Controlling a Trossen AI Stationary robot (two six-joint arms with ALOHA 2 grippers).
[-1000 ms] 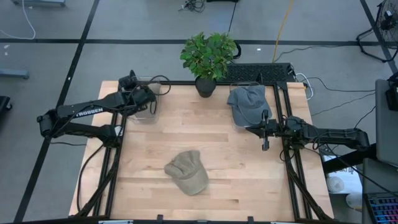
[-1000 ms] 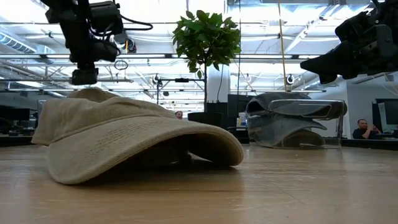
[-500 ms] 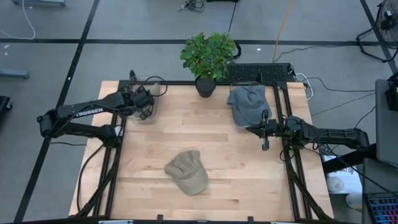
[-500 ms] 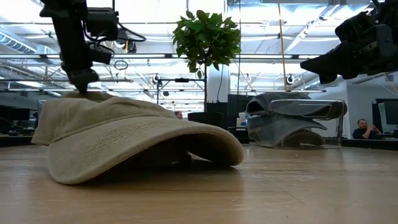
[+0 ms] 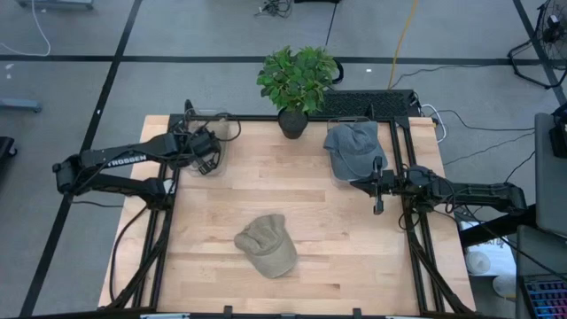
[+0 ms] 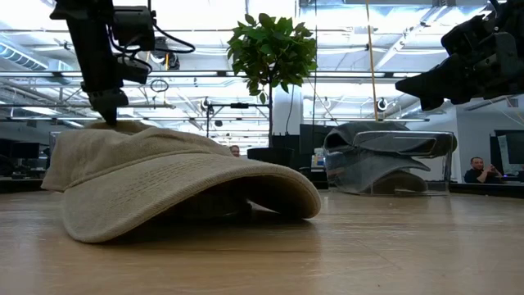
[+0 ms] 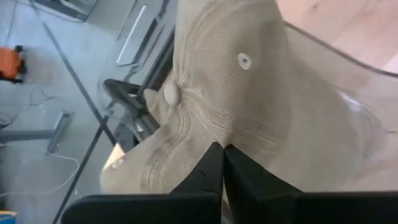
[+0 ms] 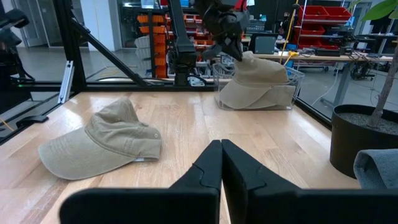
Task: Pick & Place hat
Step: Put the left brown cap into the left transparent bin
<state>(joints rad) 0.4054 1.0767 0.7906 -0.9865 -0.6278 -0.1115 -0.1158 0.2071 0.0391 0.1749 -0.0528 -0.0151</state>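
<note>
The left claw (image 7: 221, 149) has just snapped together, pinching the crown of a tan hat (image 7: 230, 106) in a clear bin (image 8: 292, 87) at the table's (image 5: 337, 257) far left corner. That hat looks ready to lift. The right claw (image 8: 221, 148) waits closed.

From overhead I see my whole table (image 5: 292, 204) straight down, the low camera looks level across it, close behind the tan hat (image 6: 172, 184) that my right wrist camera also sees, while my left wrist camera sits close on another hat (image 7: 230, 106).
</note>
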